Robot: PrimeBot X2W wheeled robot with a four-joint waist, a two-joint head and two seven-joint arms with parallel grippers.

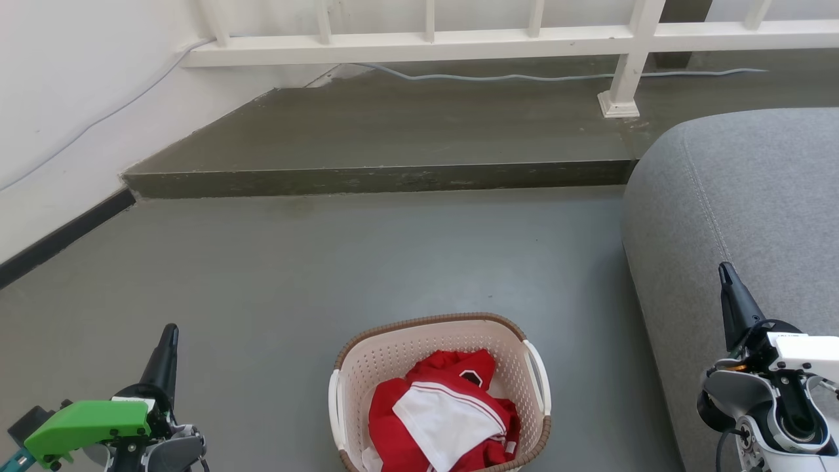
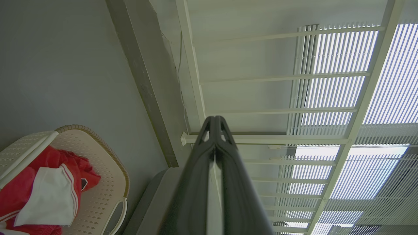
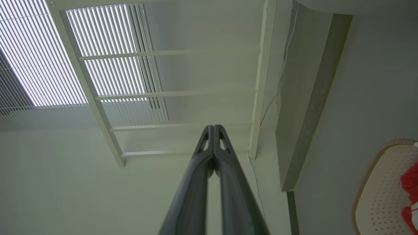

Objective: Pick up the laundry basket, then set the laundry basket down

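Observation:
The laundry basket (image 1: 393,357) stands on the grey floor at the bottom middle of the head view, cream and perforated with a brown rim and white side handles, holding red and white clothes (image 1: 446,410). My left gripper (image 1: 169,334) is shut and empty, well to the basket's left. My right gripper (image 1: 724,272) is shut and empty, off to the basket's right, in front of the sofa. The basket (image 2: 107,182) shows at the lower left of the left wrist view, beside the shut gripper (image 2: 215,120). Its rim (image 3: 375,169) sits at the lower right of the right wrist view, away from the gripper (image 3: 214,128).
A grey sofa (image 1: 754,210) fills the right side. A raised concrete step (image 1: 380,177) runs across behind the basket, with a white railing (image 1: 459,39) and a cable (image 1: 524,77) on it. A white wall (image 1: 59,118) closes the left.

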